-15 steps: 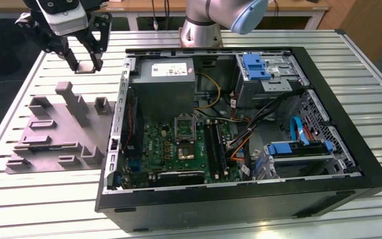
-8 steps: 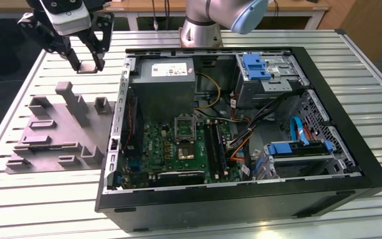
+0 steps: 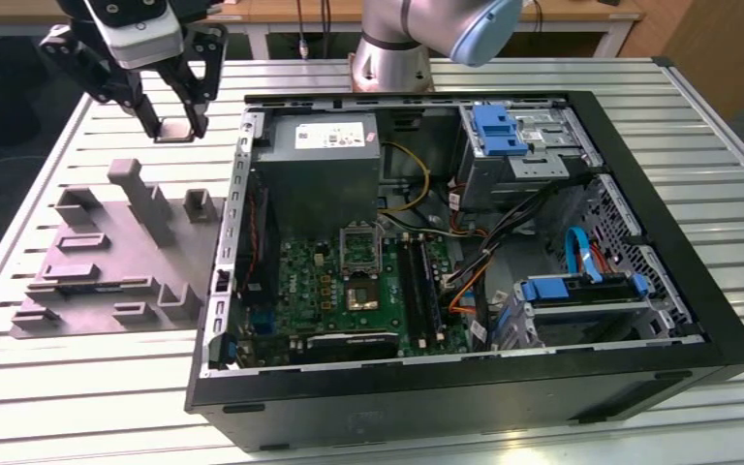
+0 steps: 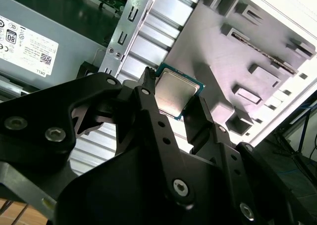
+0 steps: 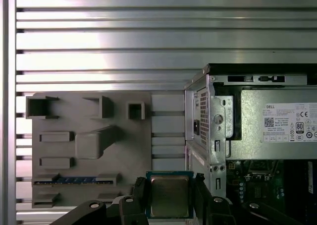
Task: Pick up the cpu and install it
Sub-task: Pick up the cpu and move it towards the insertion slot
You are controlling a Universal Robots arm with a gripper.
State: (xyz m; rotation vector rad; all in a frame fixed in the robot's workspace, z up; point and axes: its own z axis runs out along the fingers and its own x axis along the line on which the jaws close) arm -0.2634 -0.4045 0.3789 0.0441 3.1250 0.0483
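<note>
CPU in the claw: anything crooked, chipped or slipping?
Nothing stands out. In the first wrist view the cpu sits square in the claw, gripped on two opposite edges, with no visible damage.

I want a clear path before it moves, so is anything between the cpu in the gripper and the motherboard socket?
The gripper holds the cpu outside the case, over the table. The case's side wall rises between it and the socket. The case is open on top and nothing visible covers the socket.
</note>
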